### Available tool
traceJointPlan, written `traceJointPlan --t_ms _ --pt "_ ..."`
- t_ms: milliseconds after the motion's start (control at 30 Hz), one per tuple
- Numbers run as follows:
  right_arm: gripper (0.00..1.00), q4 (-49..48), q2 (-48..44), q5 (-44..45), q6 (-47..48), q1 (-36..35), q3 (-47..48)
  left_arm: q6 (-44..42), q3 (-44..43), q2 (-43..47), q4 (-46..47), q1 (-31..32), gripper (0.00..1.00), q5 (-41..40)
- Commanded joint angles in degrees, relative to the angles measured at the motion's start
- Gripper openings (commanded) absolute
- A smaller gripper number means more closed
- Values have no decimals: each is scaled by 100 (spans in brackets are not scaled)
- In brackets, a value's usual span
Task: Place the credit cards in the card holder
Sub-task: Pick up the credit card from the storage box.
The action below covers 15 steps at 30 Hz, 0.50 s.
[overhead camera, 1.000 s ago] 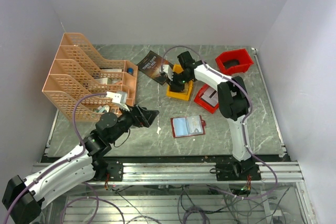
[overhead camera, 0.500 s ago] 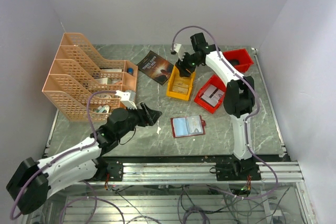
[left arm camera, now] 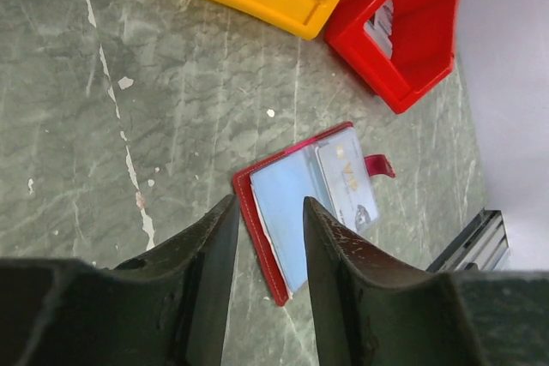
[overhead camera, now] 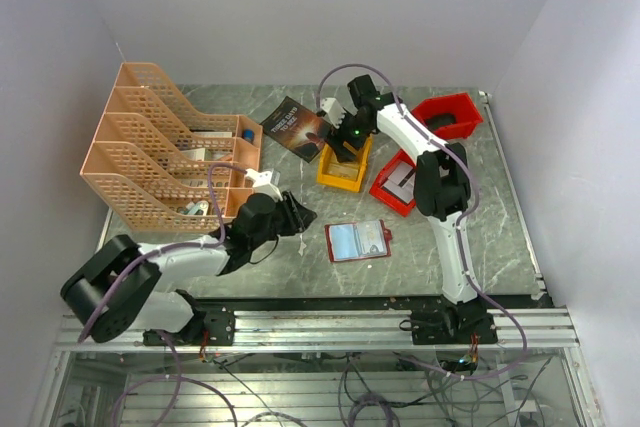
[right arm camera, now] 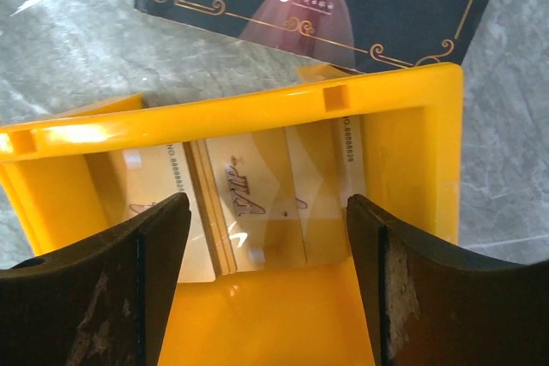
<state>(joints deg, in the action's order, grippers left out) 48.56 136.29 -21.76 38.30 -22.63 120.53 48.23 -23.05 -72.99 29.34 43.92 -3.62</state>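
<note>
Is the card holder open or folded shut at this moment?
Open: the card holder lies spread flat, clear pockets up, a card showing in one pocket.

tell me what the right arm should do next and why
Probably lower the right end effector straight down into the yellow bin and close on one card. It is open, gripping nothing, and hangs directly above the cards lying in the bin, while the card holder lies open with its clear pockets facing up, ready to take one.
</note>
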Motion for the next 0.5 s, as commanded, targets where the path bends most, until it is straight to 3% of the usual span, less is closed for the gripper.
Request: traceJointPlan --t_ms 0,300,467 --pt "76 -60 199 390 -199 -24 201 83 -336 -508 609 -29 46 -46" --pt "80 -145 319 354 -231 -76 22 143 -703 -1617 1177 -24 44 57" --pt "75 30 266 56 -201 -77 -55 156 -936 -2133 1310 -31 44 41"
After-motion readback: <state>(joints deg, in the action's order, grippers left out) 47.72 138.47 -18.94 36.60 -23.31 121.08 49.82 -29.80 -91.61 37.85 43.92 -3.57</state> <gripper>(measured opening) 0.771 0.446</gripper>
